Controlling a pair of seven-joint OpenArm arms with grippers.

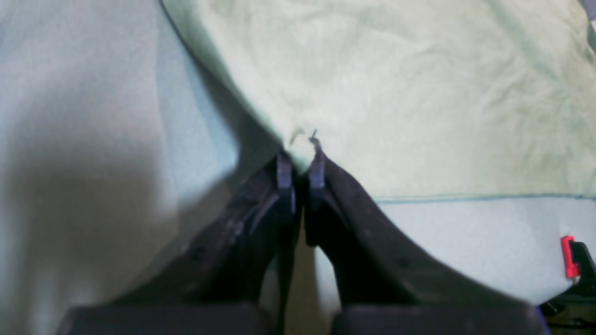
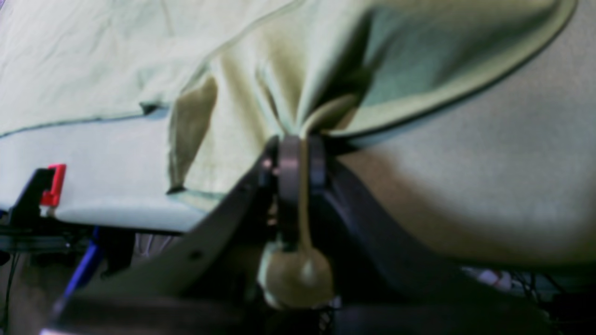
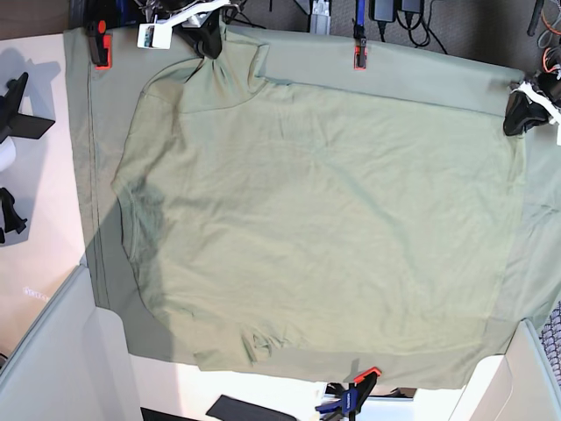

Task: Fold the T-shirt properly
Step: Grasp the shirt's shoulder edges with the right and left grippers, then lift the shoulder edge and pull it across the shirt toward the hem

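The pale sage-green T-shirt [image 3: 307, 219] lies spread over the larger green cloth sheet [image 3: 92, 175]. My right gripper [image 3: 209, 39] is at the far left edge, shut on a bunched fold of the shirt [image 2: 260, 93]. The cloth runs down between its jaws [image 2: 301, 144]. My left gripper [image 3: 524, 110] is at the far right edge, shut on a corner of the shirt [image 1: 396, 93], with the tips pinching the fabric [image 1: 300, 158]. Both held parts are raised off the sheet [image 1: 465, 242]. The shirt's near hem lies flat, with a small wrinkle.
Orange clamps hold the sheet at the far left [image 3: 102, 44], far middle [image 3: 359, 53] and near edge [image 3: 359, 386]. A white table [image 3: 39, 219] with black fixtures [image 3: 13, 105] is at the left. Pale panels stand at the near corners [image 3: 61, 351]. Cables lie beyond the far edge.
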